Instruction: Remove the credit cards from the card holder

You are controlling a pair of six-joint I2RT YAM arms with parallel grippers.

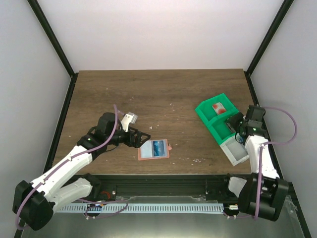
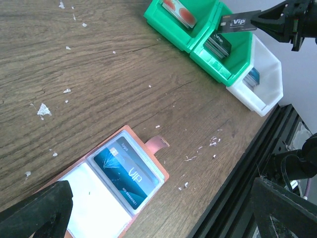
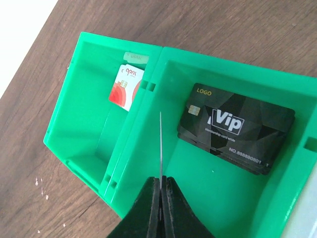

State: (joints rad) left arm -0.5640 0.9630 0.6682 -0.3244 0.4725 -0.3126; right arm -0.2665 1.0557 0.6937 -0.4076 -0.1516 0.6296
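Here, the right claw [image 3: 161, 184] is pinched shut on a dark card [image 3: 161, 144]. From its own wrist the card shows edge-on, a thin line rising from between the fingertips. Just below and to one side of that claw, a stack of dark cards [image 3: 235, 126] lies flat in the middle compartment of the green tray [image 3: 89, 148]. Farther off, past the partition, a red-and-white card [image 3: 126, 87] leans in the end compartment. A white bin [image 2: 270, 74] adjoins the tray on the opposite side.

The left claw [image 2: 158, 210] stands wide open and holds nothing. Right beneath it, the card holder [image 2: 94, 208] lies unfolded on the worktop [image 2: 99, 74], lining upward. A blue card [image 2: 126, 171] sits in the pocket farther from the claw.

The cards look light, stiff and slick. The held one, gripped by one end only, could swivel or slip, so it probably wants releasing low over the stack. The blue card shows no edge standing proud, so it likely needs sliding out under a fingertip before any pinch on a short end. The holder looks thin and light and may skate unless pinned. Which way the pocket opens I cannot tell.
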